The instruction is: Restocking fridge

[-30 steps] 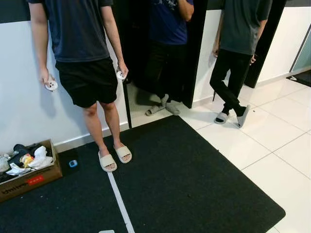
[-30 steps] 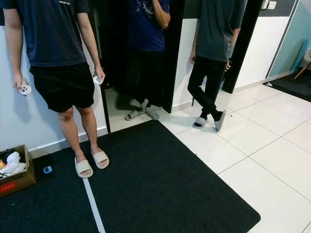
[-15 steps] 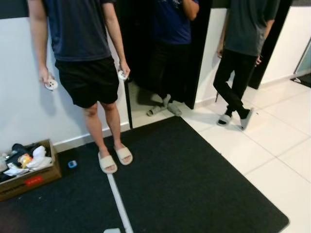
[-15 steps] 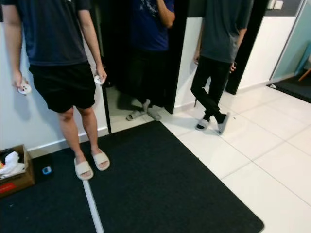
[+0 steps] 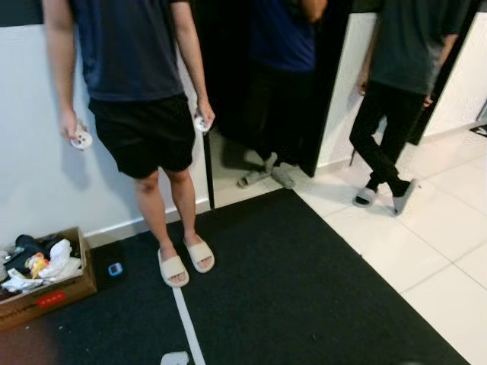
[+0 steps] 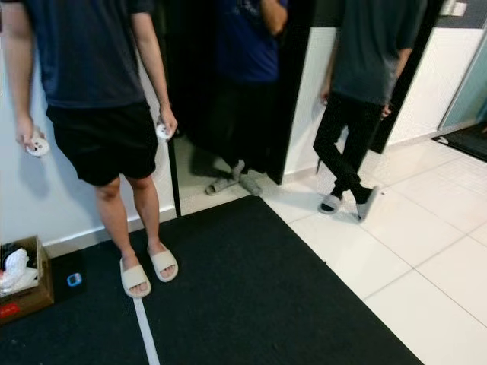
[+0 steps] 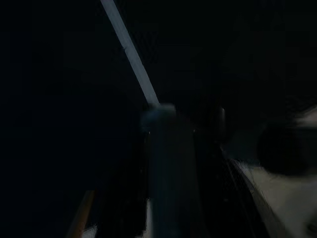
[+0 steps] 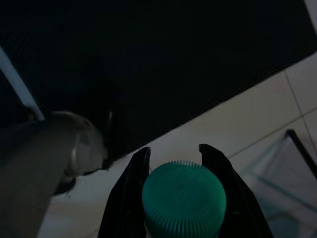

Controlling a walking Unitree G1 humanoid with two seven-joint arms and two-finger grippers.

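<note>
1. A cardboard box point(image 5: 47, 293) of crumpled odds and ends sits on the black mat point(image 5: 304, 289) against the white wall, a small blue object point(image 5: 115, 268) just beside it.
2. A person in black shorts and pale slides point(image 5: 186, 261) stands at the mat's white stripe point(image 5: 187, 327), a white controller point(image 5: 81, 138) in each hand.
3. Two more people stand beyond: one in the dark doorway, one on the white tile floor point(image 6: 426, 251).
4. In the dim left wrist view, whether the left tool is apart or together cannot be told.
5. The right tool point(image 8: 174, 161) is clamped on a green-capped bottle point(image 8: 183, 198), held above the edge of the mat and the tiles.
</note>
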